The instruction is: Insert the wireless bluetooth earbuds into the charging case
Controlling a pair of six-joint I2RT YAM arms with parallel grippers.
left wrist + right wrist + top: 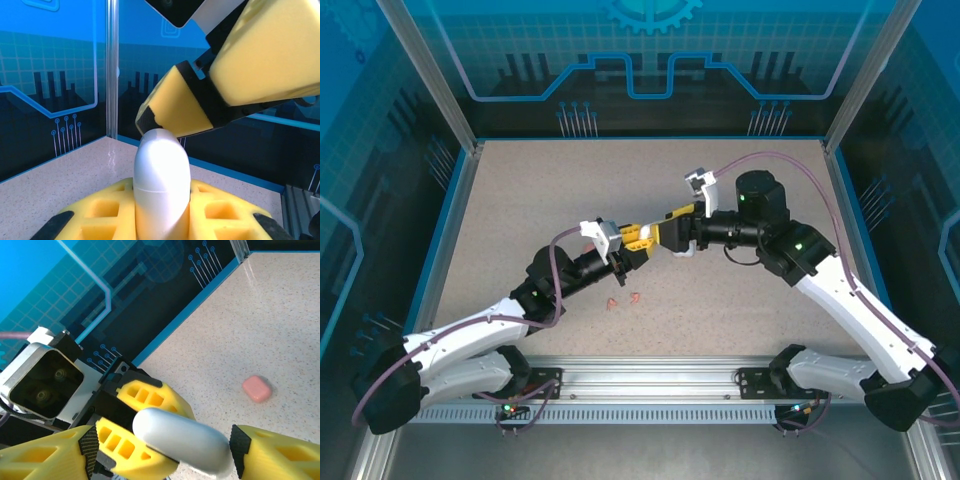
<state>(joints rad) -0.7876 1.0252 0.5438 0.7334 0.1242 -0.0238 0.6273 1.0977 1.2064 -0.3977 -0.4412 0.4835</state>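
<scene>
Two tiny salmon earbuds (pixel 636 297) lie on the speckled counter (pixel 520 200), near the glossy white pebble-shaped case (pixel 161 185) clamped between the left claw (pixel 161 212)'s yellow waffled pads (pixel 100 217), with the right claw (pixel 162 452) part open astride its rounded tip.

- A speckled beige tabletop (pixel 520 200), matte and evenly lit, with no hard shadows;
- a thin blue strip (pixel 650 138) edges it along the far side and runs down both flanks;
- the far wall (pixel 650 60) is a translucent blue panel printed with circuit lines, with a gear motif (pixel 652 10) at its top;
- the left wall (pixel 370 200) and right wall (pixel 920 200) are darker blue, with the same line pattern;
- a left post (pixel 425 75) and a right post (pixel 870 70) of pale metal rise at the far corners;
- a silver slotted rail (pixel 650 390) spans the near edge.
</scene>
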